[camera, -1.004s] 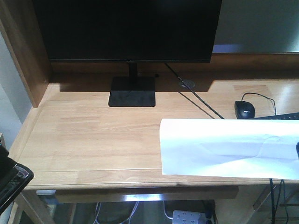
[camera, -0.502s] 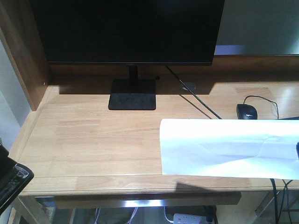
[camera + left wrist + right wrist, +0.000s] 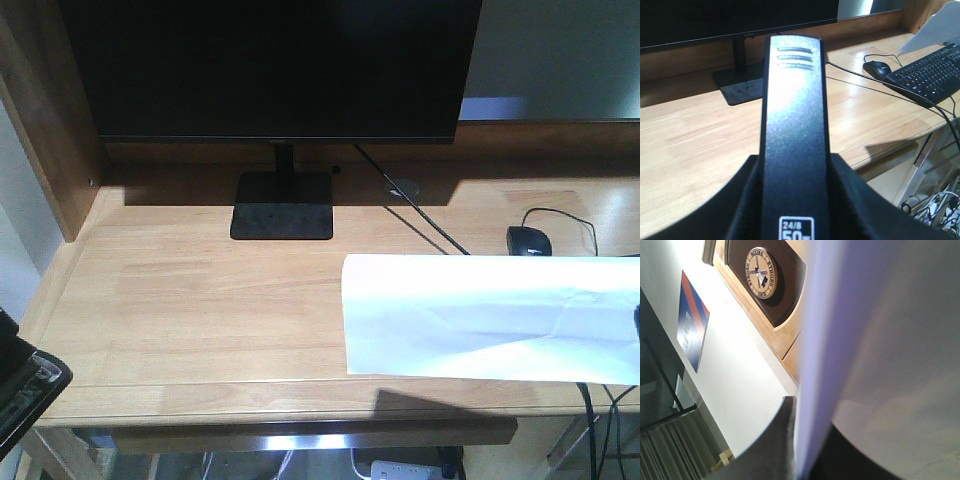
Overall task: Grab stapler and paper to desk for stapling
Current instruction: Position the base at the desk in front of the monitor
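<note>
In the left wrist view the black stapler (image 3: pixel 794 125) runs straight away from the camera. My left gripper (image 3: pixel 795 172) is shut on it, with a black finger (image 3: pixel 742 200) pressed on either side. In the front view this hand shows only as a dark shape (image 3: pixel 20 390) at the bottom left, short of the desk (image 3: pixel 200 300). The white paper (image 3: pixel 490 315) hangs over the desk's right part. My right gripper (image 3: pixel 802 445) is shut on the paper (image 3: pixel 880 340), seen edge-on there.
A black monitor (image 3: pixel 270 65) on its stand (image 3: pixel 282 205) fills the back of the desk. A black mouse (image 3: pixel 527 240) and a black keyboard (image 3: pixel 932 72) lie at the right, with cables. A raised wooden side panel (image 3: pixel 45 130) bounds the left. A power strip (image 3: pixel 395 468) lies underneath.
The view has moved in toward the desk, so its front edge sits lower in the frame. The paper and the dark left-hand shape keep their places in the frame.
</note>
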Motion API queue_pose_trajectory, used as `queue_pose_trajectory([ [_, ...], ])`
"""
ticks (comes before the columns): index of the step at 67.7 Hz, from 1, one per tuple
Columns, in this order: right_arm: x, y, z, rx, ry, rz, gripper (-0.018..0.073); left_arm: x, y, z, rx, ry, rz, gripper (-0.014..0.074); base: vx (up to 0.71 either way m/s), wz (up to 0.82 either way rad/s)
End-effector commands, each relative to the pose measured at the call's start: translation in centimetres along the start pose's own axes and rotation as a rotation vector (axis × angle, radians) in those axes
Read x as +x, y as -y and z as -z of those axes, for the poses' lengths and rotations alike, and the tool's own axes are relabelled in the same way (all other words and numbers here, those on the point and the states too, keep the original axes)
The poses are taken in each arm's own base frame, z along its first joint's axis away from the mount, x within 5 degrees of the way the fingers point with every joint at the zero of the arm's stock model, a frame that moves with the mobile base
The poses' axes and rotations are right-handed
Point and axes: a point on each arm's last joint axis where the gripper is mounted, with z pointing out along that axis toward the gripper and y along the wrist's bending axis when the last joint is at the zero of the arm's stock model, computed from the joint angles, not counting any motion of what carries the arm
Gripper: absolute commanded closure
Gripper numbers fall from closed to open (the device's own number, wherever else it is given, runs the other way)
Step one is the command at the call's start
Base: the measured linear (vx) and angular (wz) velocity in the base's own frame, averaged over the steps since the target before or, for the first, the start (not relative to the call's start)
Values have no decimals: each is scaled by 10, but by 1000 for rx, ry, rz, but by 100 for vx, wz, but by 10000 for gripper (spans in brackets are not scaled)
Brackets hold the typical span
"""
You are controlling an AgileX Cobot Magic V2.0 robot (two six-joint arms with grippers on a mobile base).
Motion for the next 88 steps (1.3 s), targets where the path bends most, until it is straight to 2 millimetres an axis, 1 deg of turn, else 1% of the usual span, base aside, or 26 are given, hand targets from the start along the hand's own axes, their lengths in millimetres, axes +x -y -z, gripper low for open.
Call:
queue_pose_trajectory([
  [1,-1,-6,5,-84,42,-9,566,-19,1,5,3,138,15,603,0,0],
  [88,-1,-6,5,-84,42,-9,566,-19,1,5,11,141,26,603,0,0],
])
